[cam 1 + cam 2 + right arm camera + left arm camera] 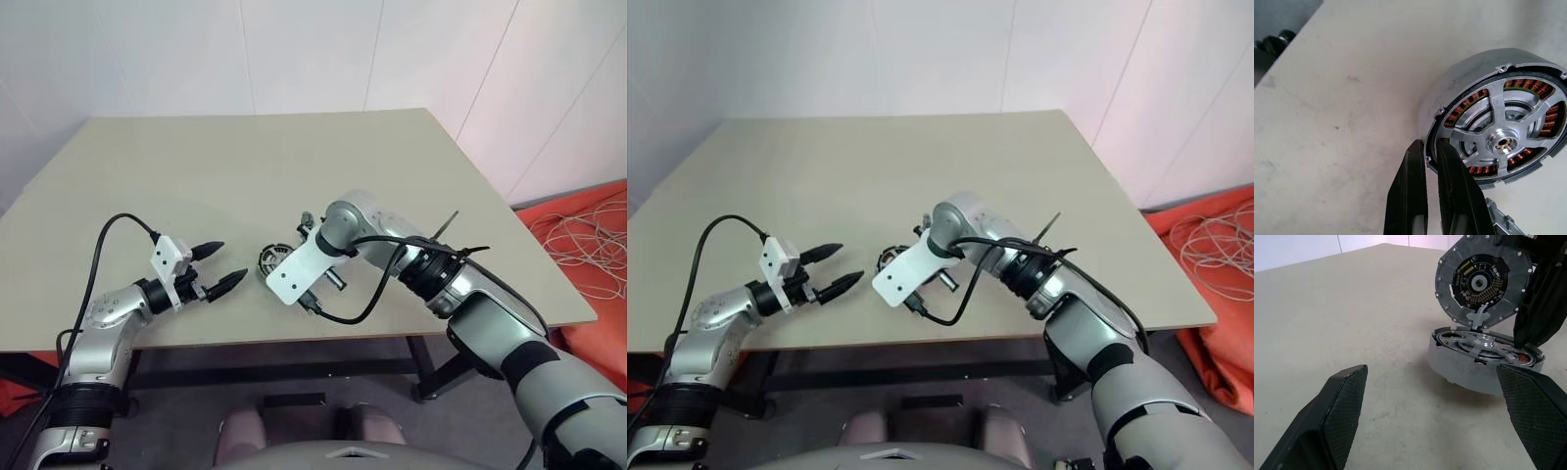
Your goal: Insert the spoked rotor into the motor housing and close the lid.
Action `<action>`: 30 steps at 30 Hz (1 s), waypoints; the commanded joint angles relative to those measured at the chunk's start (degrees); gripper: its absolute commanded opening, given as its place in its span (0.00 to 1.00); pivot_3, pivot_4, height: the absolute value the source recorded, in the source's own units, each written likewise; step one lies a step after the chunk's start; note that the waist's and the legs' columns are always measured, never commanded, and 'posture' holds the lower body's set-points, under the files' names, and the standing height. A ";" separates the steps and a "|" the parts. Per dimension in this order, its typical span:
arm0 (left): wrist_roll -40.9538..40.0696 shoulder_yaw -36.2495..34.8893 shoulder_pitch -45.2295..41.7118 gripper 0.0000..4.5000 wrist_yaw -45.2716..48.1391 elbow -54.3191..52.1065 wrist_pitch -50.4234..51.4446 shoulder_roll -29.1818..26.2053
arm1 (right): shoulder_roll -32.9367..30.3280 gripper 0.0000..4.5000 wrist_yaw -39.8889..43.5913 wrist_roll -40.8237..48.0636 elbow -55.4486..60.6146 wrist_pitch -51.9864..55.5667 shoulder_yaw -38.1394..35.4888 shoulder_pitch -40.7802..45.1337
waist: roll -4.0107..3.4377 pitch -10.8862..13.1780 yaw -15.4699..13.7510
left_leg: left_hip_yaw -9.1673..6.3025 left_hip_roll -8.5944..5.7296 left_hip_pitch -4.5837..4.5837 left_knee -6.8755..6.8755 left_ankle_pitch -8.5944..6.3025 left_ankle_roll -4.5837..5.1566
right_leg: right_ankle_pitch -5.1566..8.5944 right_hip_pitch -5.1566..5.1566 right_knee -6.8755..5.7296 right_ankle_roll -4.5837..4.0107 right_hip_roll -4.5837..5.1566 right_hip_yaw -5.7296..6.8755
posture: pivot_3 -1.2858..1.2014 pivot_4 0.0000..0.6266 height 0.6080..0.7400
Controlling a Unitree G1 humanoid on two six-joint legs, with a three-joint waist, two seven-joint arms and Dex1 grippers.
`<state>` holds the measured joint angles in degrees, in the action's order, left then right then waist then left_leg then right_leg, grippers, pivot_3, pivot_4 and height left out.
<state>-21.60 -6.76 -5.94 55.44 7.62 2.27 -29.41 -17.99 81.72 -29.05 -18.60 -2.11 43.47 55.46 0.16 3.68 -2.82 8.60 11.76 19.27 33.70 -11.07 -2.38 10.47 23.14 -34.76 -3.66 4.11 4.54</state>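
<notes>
With the grey spoked rotor (1501,142) seated in the round copper-wound metal motor housing (1484,364) on the beige table (245,176), our right gripper (1431,149) pinches the housing's rim, the dark-rimmed lid (1481,281) tilted above it, needing careful lowering, while our left gripper (223,266) gapes empty nearby.

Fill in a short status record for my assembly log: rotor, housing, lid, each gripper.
rotor: spoked rotor seated inside the motor housing
housing: on the table, top uncovered, copper windings showing
lid: lid off, tilted on edge over the housing's rim
right gripper: right gripper shut on the housing's rim
left gripper: left gripper open, empty, apart from the housing
</notes>
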 commanded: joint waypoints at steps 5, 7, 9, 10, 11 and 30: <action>-0.25 -0.49 -0.72 1.00 0.06 -1.06 -1.01 -0.15 | 0.39 0.16 -0.52 1.34 3.74 2.66 -2.36 1.42 | 0.00 0.01 0.03 | -0.02 0.01 -0.03 0.00 0.00 0.00 | 0.00 0.00 0.00 0.00 0.00 0.00 | 0.52 0.00 1.00; -0.24 -0.48 -0.70 1.00 0.04 -1.10 -0.93 -0.12 | 0.38 0.29 -0.65 1.24 3.62 2.68 -2.34 1.79 | 0.00 0.01 0.04 | -0.02 0.01 -0.06 0.00 0.00 0.00 | 0.00 -0.03 0.00 0.01 0.00 -0.01 | 0.52 0.00 1.00; -0.22 -0.47 -0.66 1.00 0.01 -1.13 -0.86 -0.11 | 0.39 0.45 -0.64 1.29 3.79 2.72 -2.38 1.96 | 0.00 0.01 0.05 | -0.02 0.01 -0.10 0.00 0.00 -0.01 | 0.00 -0.05 0.00 0.01 0.00 -0.01 | 0.52 0.00 1.00; -0.19 -0.46 -0.67 1.00 -0.01 -1.11 -0.86 -0.10 | 0.41 0.53 -0.68 1.30 3.86 2.71 -2.41 2.03 | 0.00 0.01 0.05 | -0.02 0.01 -0.09 0.00 0.00 -0.01 | 0.00 -0.05 0.00 0.01 0.00 -0.01 | 0.52 0.00 1.00; -0.17 -0.46 -0.68 1.00 -0.04 -1.07 -0.84 -0.09 | 0.48 0.59 -0.77 1.35 3.92 2.77 -2.48 2.11 | 0.00 0.01 0.04 | -0.02 0.01 -0.09 0.00 0.00 -0.01 | 0.00 -0.05 0.00 0.01 0.00 -0.01 | 0.52 0.00 1.00; -0.01 -0.11 -1.66 1.00 0.45 0.03 -0.93 0.00 | 2.00 0.99 -0.36 11.27 15.85 11.00 -10.09 5.76 | 0.00 0.01 -0.06 | -0.04 0.01 -0.13 -0.02 0.01 -0.02 | 0.01 -0.05 0.00 0.01 0.00 -0.03 | 0.52 0.00 1.00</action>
<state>-21.32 -6.70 -6.35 55.61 8.35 2.29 -29.26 -16.54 82.23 -20.36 -4.98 8.83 37.22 57.71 0.16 3.69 -2.88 8.55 11.77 19.13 33.68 -11.06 -2.39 10.47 23.10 -34.76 -3.65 4.11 4.50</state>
